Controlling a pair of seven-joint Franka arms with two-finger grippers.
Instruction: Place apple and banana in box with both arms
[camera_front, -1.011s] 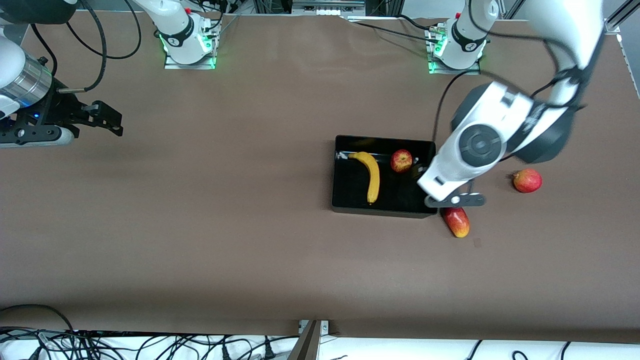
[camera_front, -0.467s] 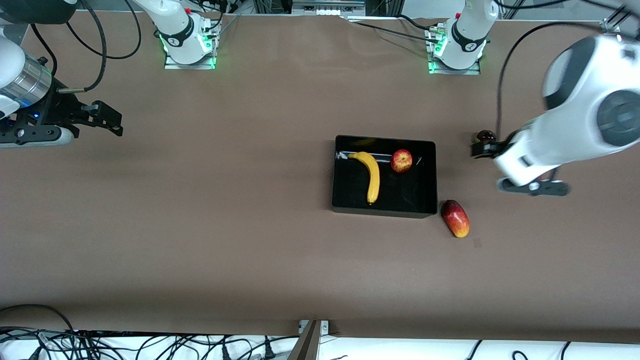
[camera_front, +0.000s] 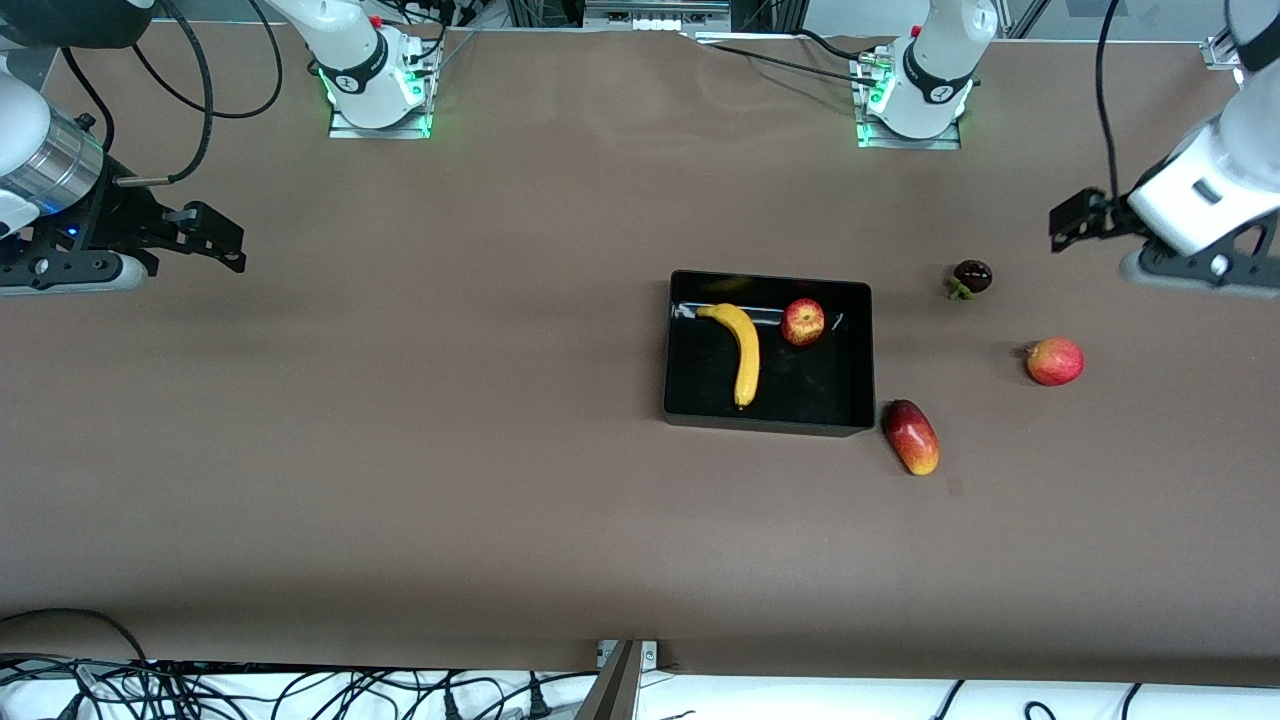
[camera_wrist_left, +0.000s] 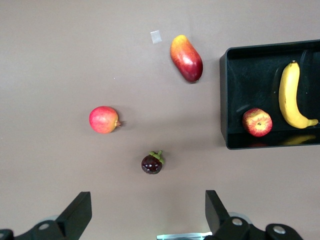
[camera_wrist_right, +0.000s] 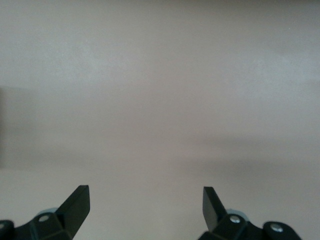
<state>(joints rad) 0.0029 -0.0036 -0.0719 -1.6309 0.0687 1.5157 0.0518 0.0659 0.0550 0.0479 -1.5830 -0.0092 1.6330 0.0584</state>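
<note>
The black box (camera_front: 768, 282) sits mid-table, toward the left arm's end. Inside it lie the yellow banana (camera_front: 744, 352) and the small red apple (camera_front: 803, 321), side by side and apart. The left wrist view also shows the box (camera_wrist_left: 235, 90), banana (camera_wrist_left: 290, 95) and apple (camera_wrist_left: 257, 122). My left gripper (camera_front: 1072, 220) hangs open and empty over bare table at the left arm's end, well away from the box; its fingers stand wide in the left wrist view (camera_wrist_left: 148, 205). My right gripper (camera_front: 228, 245) waits open and empty at the right arm's end, over bare table (camera_wrist_right: 146, 197).
Three other fruits lie outside the box toward the left arm's end: a dark purple round fruit (camera_front: 971, 276), a pinkish-red round fruit (camera_front: 1054, 361) and an oval red-and-yellow fruit (camera_front: 911, 436) by the box's near corner. Cables run along the table's near edge.
The left arm has swung away from the box toward its own end of the table, uncovering the purple and pinkish-red fruits. Right arm, banana and apple have not moved.
</note>
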